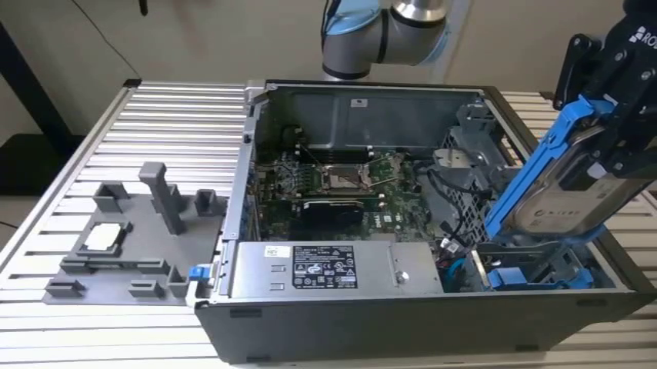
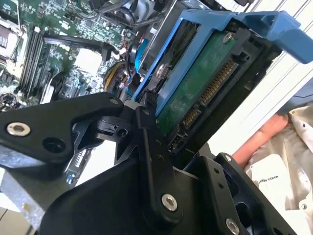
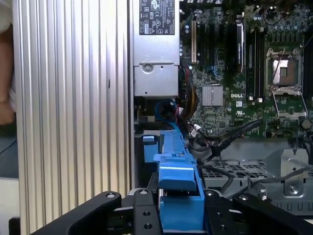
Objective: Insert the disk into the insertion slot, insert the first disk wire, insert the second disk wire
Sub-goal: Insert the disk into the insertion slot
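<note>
In the exterior view the gripper is clamped on the disk, which is tilted with its lower end near the computer case's drive bay. In the second wrist view, black fingers press the disk's green circuit side. In the first wrist view, its blue carrier edge sits between them, inside the case's wall.

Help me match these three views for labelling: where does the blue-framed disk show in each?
Exterior view: the disk hangs tilted at the exterior view's right, over the blue drive bay.
Second wrist view: the disk shows its green circuit board and connector edge toward the camera.
First wrist view: the disk is edge-on, clamped in the gripper.
Shared landmark: the motherboard.
</note>
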Controlling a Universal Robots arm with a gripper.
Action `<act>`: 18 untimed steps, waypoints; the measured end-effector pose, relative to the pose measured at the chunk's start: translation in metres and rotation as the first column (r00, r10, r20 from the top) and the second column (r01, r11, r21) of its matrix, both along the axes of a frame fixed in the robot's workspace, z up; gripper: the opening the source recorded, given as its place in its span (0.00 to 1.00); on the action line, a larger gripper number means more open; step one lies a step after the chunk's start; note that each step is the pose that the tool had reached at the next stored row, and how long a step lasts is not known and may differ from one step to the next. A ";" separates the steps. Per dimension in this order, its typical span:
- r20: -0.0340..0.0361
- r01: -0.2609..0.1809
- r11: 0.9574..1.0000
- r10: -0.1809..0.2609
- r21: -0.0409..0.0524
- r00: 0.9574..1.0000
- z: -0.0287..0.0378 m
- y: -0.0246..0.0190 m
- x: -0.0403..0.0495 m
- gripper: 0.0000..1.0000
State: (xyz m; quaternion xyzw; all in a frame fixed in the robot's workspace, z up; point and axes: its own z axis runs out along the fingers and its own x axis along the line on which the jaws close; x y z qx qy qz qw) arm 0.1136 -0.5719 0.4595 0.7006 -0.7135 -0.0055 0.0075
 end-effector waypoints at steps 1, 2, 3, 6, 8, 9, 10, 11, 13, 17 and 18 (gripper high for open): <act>0.000 0.000 1.000 0.000 0.000 1.000 -0.0011 0.0000 0.0002 0.33; 0.000 0.000 1.000 0.000 0.000 1.000 -0.0024 0.0000 0.0007 0.33; 0.000 0.000 1.000 0.000 0.000 1.000 -0.0038 0.0000 0.0012 0.33; 0.000 -0.002 1.000 0.002 0.000 1.000 -0.0068 0.0000 0.0036 0.33; 0.000 -0.008 1.000 0.008 0.000 1.000 -0.0085 -0.0002 0.0049 0.33; 0.000 -0.010 1.000 0.010 0.000 1.000 -0.0094 -0.0002 0.0051 0.33; 0.000 -0.011 1.000 0.011 0.000 1.000 -0.0106 -0.0003 0.0051 0.33; 0.000 -0.011 1.000 0.011 0.000 1.000 -0.0120 -0.0005 0.0052 0.33; 0.000 -0.012 1.000 0.012 0.000 1.000 -0.0146 -0.0007 0.0056 0.33; 0.000 -0.012 1.000 0.012 0.000 1.000 -0.0200 -0.0018 0.0072 0.33; 0.000 -0.012 1.000 0.012 0.000 1.000 -0.0214 -0.0020 0.0078 0.33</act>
